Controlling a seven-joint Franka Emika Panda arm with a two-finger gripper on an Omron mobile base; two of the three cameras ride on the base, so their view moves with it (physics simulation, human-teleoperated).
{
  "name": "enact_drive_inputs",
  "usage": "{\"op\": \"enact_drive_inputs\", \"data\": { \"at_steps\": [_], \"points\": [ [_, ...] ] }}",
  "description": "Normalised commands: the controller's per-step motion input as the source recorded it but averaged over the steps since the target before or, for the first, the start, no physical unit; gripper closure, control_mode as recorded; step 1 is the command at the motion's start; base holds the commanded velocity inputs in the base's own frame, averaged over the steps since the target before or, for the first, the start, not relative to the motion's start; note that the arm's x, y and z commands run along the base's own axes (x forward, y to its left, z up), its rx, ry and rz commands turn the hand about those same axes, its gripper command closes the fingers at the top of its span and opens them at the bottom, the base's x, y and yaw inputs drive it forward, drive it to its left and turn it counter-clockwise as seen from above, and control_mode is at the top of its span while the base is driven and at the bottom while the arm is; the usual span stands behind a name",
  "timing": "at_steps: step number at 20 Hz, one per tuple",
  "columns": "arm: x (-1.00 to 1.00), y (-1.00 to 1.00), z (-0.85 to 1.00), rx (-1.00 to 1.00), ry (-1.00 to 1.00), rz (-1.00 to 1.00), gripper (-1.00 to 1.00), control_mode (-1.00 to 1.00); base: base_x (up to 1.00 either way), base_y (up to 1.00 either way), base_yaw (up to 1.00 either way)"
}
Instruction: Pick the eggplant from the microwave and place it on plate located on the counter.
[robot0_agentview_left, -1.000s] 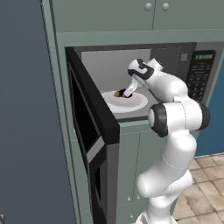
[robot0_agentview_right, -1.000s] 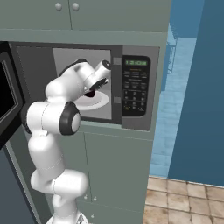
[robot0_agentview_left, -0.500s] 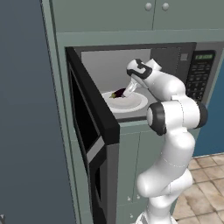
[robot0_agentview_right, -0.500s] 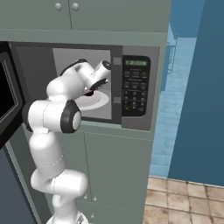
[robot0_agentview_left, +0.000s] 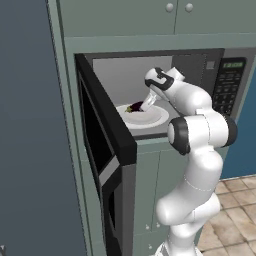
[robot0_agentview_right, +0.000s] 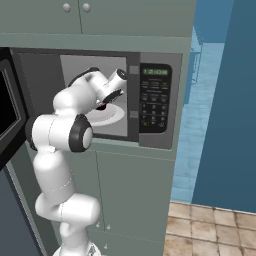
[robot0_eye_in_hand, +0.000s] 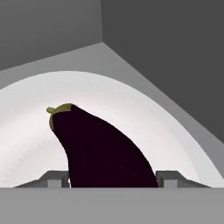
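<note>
Microwave turntable: eggplant lies stem away from fingertips.

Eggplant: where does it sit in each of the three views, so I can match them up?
Left base view: eggplant on the white plate, just left of the gripper.
Right base view: I cannot make it out behind the arm.
Hand view: eggplant fills the lower centre, between the fingertips.
Shared landmark: the white plate in the microwave.

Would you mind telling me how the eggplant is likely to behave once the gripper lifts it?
The eggplant looks smooth and rounded, so it may slip or roll. Its curved, tapering body sits between the gripper fingertips, so it might pivot. It appears solid, probably stiff rather than floppy.
</note>
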Motion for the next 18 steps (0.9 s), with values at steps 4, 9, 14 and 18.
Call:
{"op": "enact_drive_inputs", "data": {
  "at_steps": [4,9,14,18],
  "points": [
    [0.00,0.00,0.00,0.00,0.00,0.00,1.00,-1.00,0.00,0.00,0.00],
    [0.00,0.00,0.00,0.00,0.00,0.00,1.00,-1.00,0.00,0.00,0.00],
    [0.01,0.04,-0.03,0.00,-0.02,-0.01,1.00,-1.00,0.00,0.00,0.00],
    [-0.02,0.00,-0.06,0.00,0.00,0.00,1.00,-1.00,0.00,0.00,0.00]
  ]
}}
